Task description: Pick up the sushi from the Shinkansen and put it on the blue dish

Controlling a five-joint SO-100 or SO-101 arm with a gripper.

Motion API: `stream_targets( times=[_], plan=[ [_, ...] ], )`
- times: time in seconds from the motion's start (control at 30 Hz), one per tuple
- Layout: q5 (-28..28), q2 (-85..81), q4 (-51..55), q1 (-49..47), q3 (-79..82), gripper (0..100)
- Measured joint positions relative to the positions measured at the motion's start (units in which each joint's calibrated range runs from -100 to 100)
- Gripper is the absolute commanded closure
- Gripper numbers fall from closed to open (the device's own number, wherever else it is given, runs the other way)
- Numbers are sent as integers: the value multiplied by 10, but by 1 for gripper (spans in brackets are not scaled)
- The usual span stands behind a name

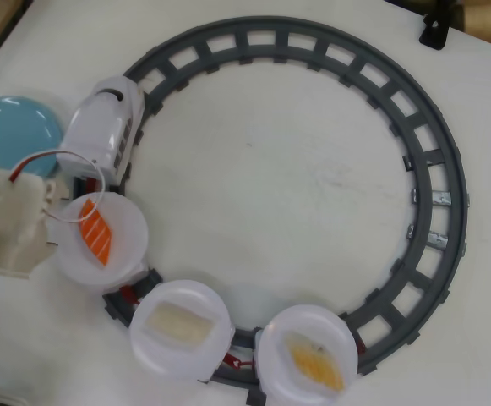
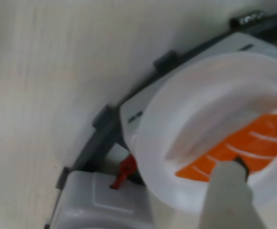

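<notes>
The yellow-orange sushi [image 1: 317,359] lies on the last white plate [image 1: 306,320], at the bottom of the overhead view. The white Shinkansen [image 1: 103,127] stands on the grey track [image 1: 414,110] at the upper left, towing three plate cars. The blue dish [image 1: 13,131] lies just left of the train. My gripper [image 1: 69,222] reaches in from the left over the first plate [image 2: 176,109], which carries an orange white-striped salmon piece [image 2: 262,138]. In the wrist view one white fingertip [image 2: 229,191] hovers at that piece. The other finger is out of view, and nothing is held.
The middle plate [image 1: 180,328] holds a pale cream piece. A red coupler [image 2: 124,171] links the cars. My white arm body [image 1: 4,228] with a red cable loop fills the left edge. A black object [image 1: 435,30] sits at the top right.
</notes>
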Motion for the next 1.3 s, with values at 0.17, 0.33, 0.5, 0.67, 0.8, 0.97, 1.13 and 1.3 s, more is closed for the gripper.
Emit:
stream_targets(
  times=[0.17,0.33,0.5,0.67,0.8,0.97,1.13,1.3],
  plan=[
    [0,0,-56,-22,51,78],
    [0,2,-89,-68,53,78],
    [-23,18,-92,-105,39,78],
    [-61,74,-91,-99,-12,78],
    [-67,114,-71,-105,-94,78],
    [-68,124,13,-84,-206,78],
    [-53,124,22,-24,-220,78],
    [-52,124,22,11,-184,78]
  ],
)
